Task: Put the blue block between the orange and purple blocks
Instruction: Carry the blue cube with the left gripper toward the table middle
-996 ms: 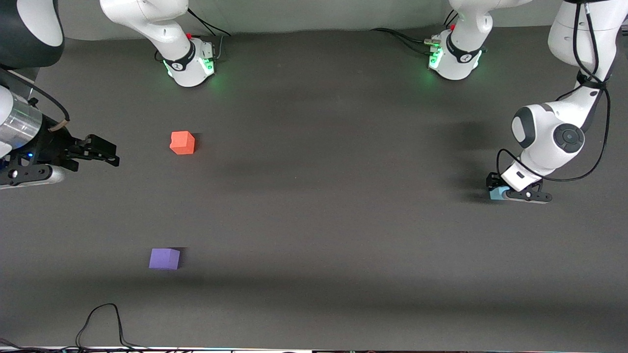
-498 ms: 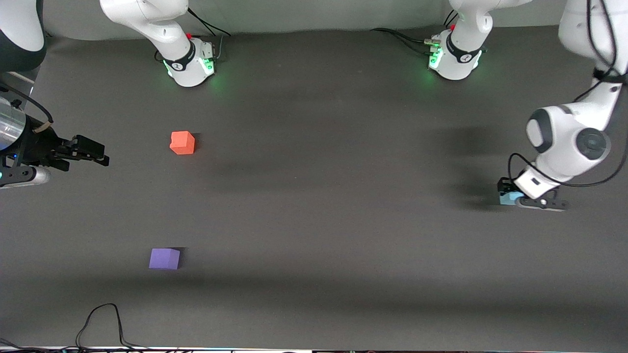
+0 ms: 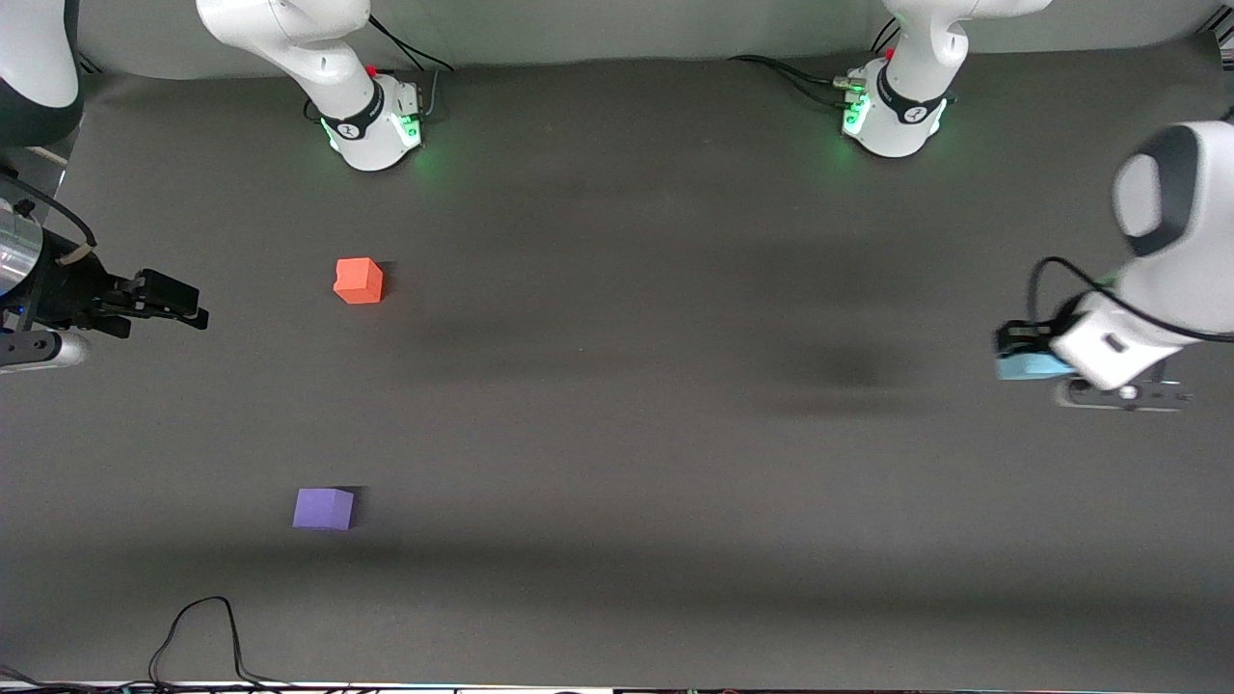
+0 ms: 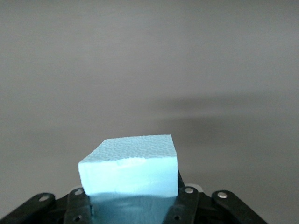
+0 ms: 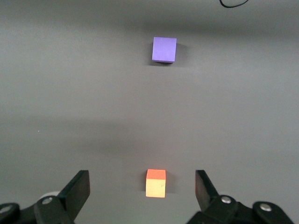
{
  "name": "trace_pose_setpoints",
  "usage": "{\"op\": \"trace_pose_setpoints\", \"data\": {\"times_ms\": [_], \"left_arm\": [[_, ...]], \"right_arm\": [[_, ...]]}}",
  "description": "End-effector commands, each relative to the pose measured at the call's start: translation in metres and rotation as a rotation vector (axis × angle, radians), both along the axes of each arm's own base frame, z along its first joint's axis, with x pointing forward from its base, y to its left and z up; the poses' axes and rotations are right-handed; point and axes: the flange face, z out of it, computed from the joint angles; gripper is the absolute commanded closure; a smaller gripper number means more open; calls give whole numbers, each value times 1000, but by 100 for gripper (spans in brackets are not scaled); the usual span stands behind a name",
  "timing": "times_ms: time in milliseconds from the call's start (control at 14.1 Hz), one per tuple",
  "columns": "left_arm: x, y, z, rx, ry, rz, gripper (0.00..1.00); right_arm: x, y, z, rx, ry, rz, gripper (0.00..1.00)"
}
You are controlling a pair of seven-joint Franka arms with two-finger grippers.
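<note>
My left gripper (image 3: 1024, 359) is shut on the light blue block (image 3: 1026, 365) and holds it up above the mat at the left arm's end of the table. The block fills the space between the jaws in the left wrist view (image 4: 130, 168). The orange block (image 3: 359, 280) rests on the mat toward the right arm's end, and the purple block (image 3: 323, 508) lies nearer the front camera than it. My right gripper (image 3: 178, 301) is open and empty, hovering beside the orange block at the table's end. Both blocks show in the right wrist view, orange (image 5: 155, 183) and purple (image 5: 164, 49).
A black cable (image 3: 198, 631) loops onto the mat near its front edge, close to the purple block. The two arm bases (image 3: 371, 120) stand along the back edge. The dark mat (image 3: 627, 386) is bare between the blocks and the left gripper.
My left gripper has lifted the blue block off the mat and drawn toward the left arm's end of the table. My right gripper has pulled back slightly from the orange block.
</note>
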Motion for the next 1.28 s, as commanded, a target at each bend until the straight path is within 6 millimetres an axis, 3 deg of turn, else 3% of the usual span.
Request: {"op": "trace_pose_setpoints", "data": {"times_ms": [0,142,427,640,854,1067,1209], "left_arm": [[-9,-133,-10,13,7,108,60],[-23,-234,-21,19,-12,176,60],[-65,-406,-61,9,-75,260,60],[-109,-491,-104,5,-143,253,60],[-141,-540,-164,-16,-191,201,60],[-162,-562,-220,-36,-223,131,60],[-171,-566,-246,-21,-219,98,60]], "right_arm": [[12,-3,-8,17,-11,12,0],[13,-5,-10,15,-10,7,0],[13,-21,-11,16,-7,-19,0],[13,-19,-11,16,-8,-17,0],[15,-18,-12,16,-14,-15,0],[14,-19,-10,17,-16,-24,0],[14,-17,-11,19,-16,-26,0]]}}
